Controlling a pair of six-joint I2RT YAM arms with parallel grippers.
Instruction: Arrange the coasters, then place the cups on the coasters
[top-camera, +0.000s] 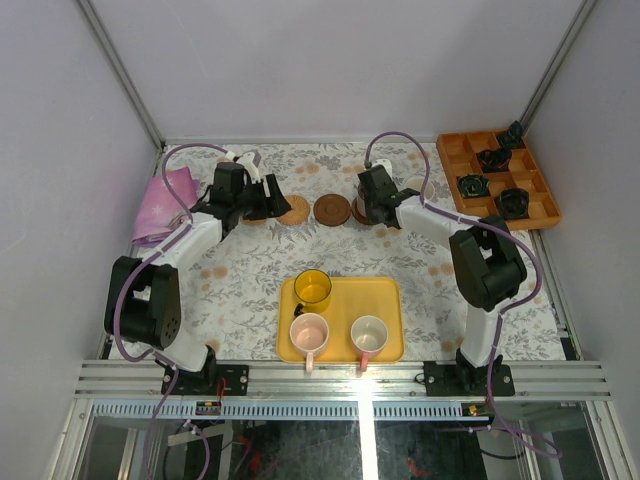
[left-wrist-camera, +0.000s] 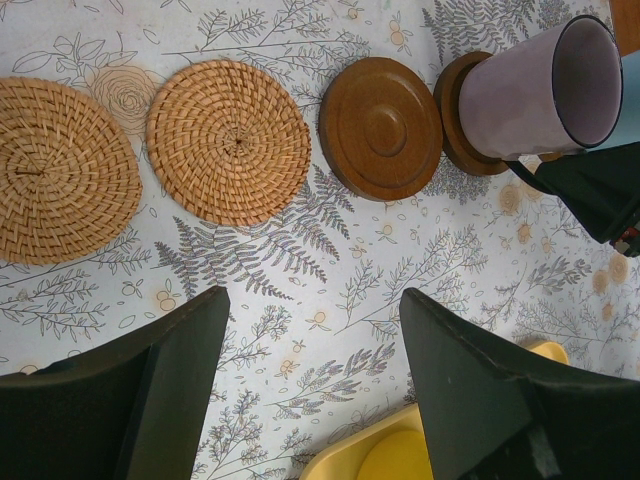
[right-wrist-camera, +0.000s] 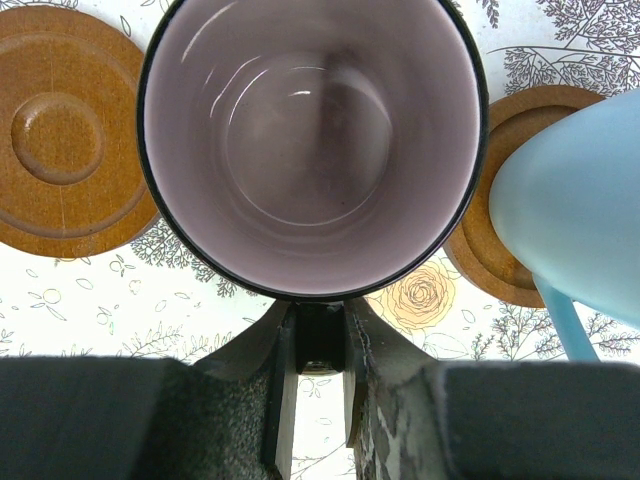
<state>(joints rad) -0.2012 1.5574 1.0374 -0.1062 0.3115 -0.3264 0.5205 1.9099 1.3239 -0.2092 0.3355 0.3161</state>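
You see bench (top-camera: 240, 270), yellow tray (top-camera: 385, 300) near centre with yellow cup (top-camera: 312, 288) and two pink cups (top-camera: 309, 330). Your left end effector (left-wrist-camera: 313, 320) gapes wide, empty, by woven coasters (left-wrist-camera: 228, 140). Your right end effector (right-wrist-camera: 318, 340) pinches handle of purple-grey cup (right-wrist-camera: 310, 140), on dark coaster (left-wrist-camera: 452, 110), far centre.

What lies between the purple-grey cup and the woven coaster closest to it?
One dark brown coaster with nothing on it lies between the woven coaster and the purple-grey cup. The left wrist view shows this best.
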